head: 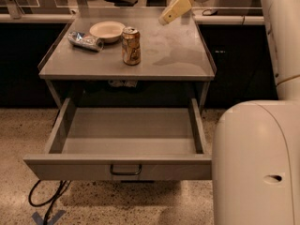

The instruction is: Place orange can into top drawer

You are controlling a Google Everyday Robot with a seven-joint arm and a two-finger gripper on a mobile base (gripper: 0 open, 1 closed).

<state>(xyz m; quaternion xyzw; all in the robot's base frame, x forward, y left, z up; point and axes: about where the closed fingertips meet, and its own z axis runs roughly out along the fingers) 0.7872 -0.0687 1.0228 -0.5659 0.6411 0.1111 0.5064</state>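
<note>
The orange can (131,46) stands upright on the grey table top (178,60), left of centre, with its silver top up. The top drawer (126,168) is pulled fully open below the table; its inside shows bare and its dark handle sits at the front centre. My gripper (165,18) hangs in the air above the back of the table, up and to the right of the can, well apart from it and holding nothing.
A white bowl (107,31) and a crushed silver-blue can (85,41) lie at the table's back left. My arm's white body (255,163) fills the lower right. A black cable (44,198) lies on the speckled floor by the drawer's left corner.
</note>
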